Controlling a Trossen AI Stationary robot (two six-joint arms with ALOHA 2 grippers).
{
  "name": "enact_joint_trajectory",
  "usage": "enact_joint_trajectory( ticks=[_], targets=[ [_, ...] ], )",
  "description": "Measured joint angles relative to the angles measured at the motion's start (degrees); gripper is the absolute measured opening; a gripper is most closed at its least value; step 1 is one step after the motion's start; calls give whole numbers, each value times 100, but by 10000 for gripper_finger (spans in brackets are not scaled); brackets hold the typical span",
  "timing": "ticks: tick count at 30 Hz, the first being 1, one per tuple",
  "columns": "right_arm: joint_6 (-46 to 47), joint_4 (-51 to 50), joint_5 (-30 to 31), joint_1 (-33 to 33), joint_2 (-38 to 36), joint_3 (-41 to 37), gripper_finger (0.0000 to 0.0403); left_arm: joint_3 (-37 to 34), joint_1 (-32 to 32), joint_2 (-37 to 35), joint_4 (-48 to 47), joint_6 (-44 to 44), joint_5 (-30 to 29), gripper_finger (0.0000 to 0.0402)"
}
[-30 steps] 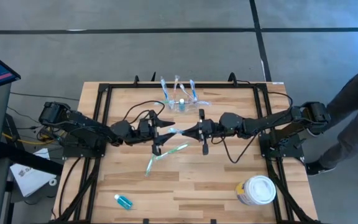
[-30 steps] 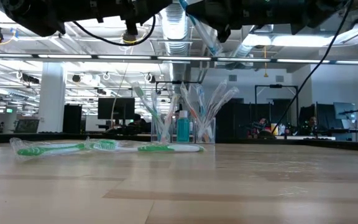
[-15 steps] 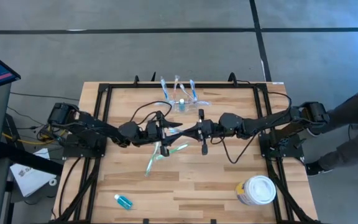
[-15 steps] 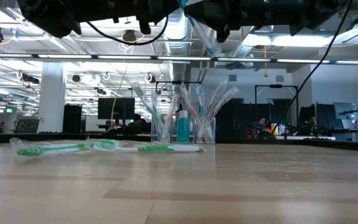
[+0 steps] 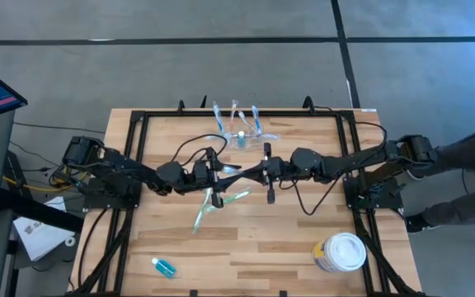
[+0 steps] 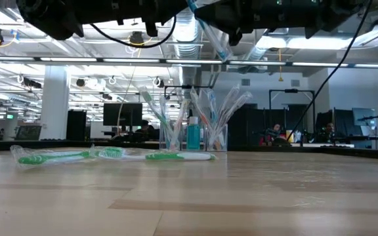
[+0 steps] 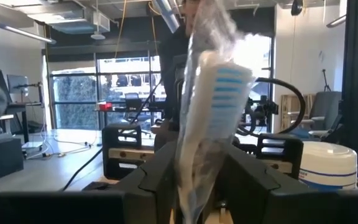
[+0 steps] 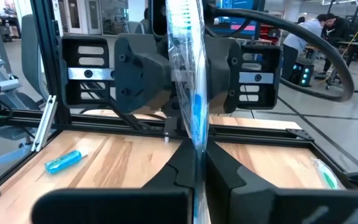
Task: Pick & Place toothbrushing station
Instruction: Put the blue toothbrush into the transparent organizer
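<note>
High view: both grippers meet above mid-table, the right gripper (image 5: 254, 173) clenched on a wrapped blue toothbrush (image 8: 188, 74) (left gripper (image 5: 221, 172) flanks its other end, grip unclear), while the toothbrushing station (image 5: 242, 136) stands near the far edge

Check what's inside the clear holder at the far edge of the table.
The toothbrushing station holds several wrapped toothbrushes standing upright and fanned out, plus a small blue bottle in the middle. How they seat in its base can't be seen.
</note>
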Motion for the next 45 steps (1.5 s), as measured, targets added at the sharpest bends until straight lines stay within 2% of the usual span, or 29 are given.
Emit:
enact_joint_trajectory(
  ticks=[6,14,23,34,40,45],
  targets=[
    [17,14,-1,1,0,0,12,0,-3,0,-7,0,13,78],
    [5,12,-1,4,0,0,24,0,-3,0,-5,-4,4,11],
    [-28,-80,11,0,-2,-2,43,0,-4,-95,-273,-35,4,9],
    [15,-139,25,-263,-4,-2,89,-2,73,-1115,-2107,-235,-298,10],
    [15,-139,25,-322,-4,-2,93,-2,416,-1423,-2823,-454,-582,9],
    [16,-221,25,-332,-4,-2,93,-2,897,-1445,-3029,-585,-606,9]
  ],
)
